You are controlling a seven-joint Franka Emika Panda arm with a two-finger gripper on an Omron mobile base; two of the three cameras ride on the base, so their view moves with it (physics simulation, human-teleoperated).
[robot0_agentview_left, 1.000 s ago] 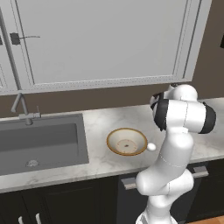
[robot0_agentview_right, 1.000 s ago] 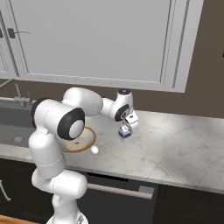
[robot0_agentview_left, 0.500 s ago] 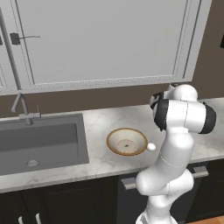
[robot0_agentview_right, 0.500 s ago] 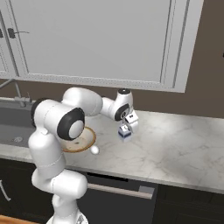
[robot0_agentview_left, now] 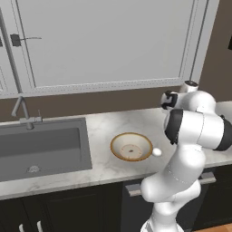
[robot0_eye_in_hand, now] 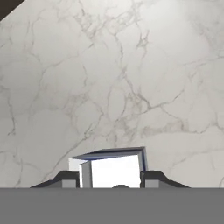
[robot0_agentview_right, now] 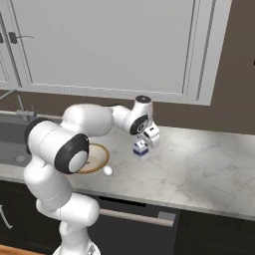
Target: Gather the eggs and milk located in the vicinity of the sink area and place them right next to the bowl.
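The milk [robot0_agentview_right: 141,148], a small white carton with blue markings, is right of the bowl [robot0_agentview_right: 99,157] on the marble counter. My gripper [robot0_agentview_right: 144,142] comes down on it from above and is shut on it. In the hand view the carton's top [robot0_eye_in_hand: 114,168] sits tight between the two dark fingertips [robot0_eye_in_hand: 65,178]. Whether the carton rests on the counter or hangs just above it I cannot tell. A white egg [robot0_agentview_left: 157,152] lies right beside the cream bowl [robot0_agentview_left: 132,147] with the orange-brown rim. The egg [robot0_agentview_right: 107,171] lies by the bowl's front right edge.
The dark grey sink [robot0_agentview_left: 41,149] with its steel faucet [robot0_agentview_left: 20,108] is recessed at the counter's left. Pale cabinet doors [robot0_agentview_left: 104,41] hang above the counter. Marble counter [robot0_agentview_right: 199,169] stretches right of the carton. My own arm [robot0_agentview_right: 64,144] covers part of the bowl.
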